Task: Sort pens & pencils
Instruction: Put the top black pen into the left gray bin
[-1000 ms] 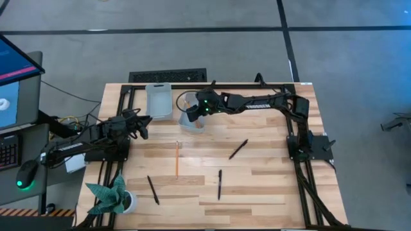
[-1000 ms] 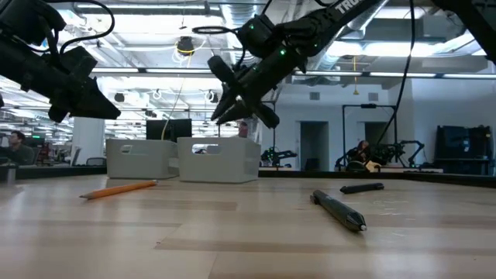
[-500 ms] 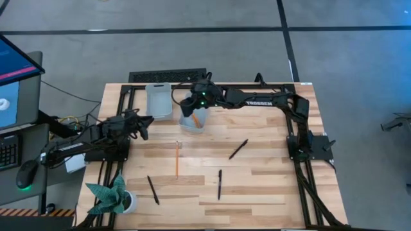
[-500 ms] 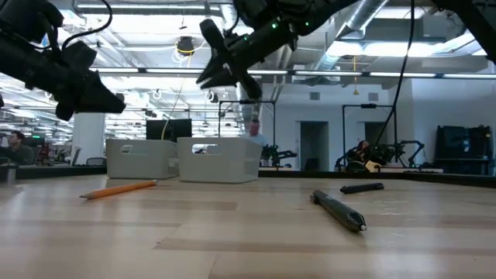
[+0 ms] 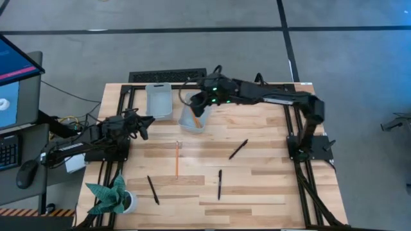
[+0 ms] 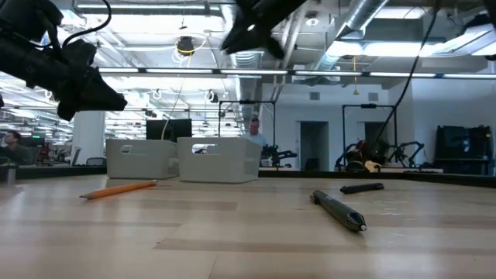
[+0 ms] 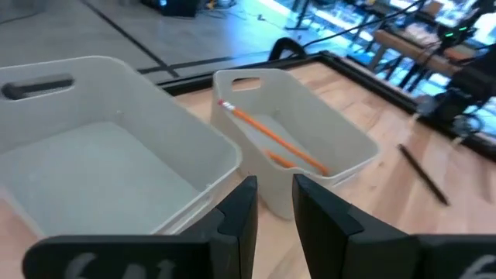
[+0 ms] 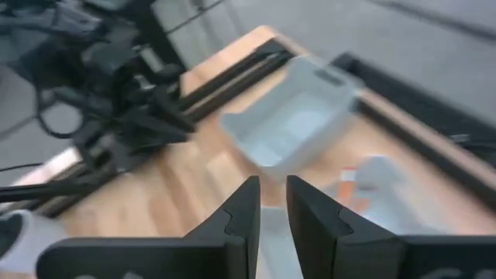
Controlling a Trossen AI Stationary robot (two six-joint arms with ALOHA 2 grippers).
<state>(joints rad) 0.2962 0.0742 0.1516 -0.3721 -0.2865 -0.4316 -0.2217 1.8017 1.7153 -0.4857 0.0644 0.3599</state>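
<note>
Two orange pencils lie slanted in the right-hand grey bin, leaning on its wall. A third pencil lies flat on the wooden table, as do three black pens. My right gripper hangs high above that bin, its fingers a narrow gap apart with nothing between them. My left gripper waits near the table's left edge, pointing at the bins, also narrowly open and empty.
An empty grey bin stands just left of the pencil bin, at the table's far side. A green folded-paper plant in a small pot sits at the near left corner. Black frame rails run along the table's sides.
My right gripper has risen well clear of the pencil bin, drifting a little toward the table's right and rolling as it went; in the low view it has climbed to the top of the picture. Its finger gap looks unchanged. The pencils and pens have stayed put.
</note>
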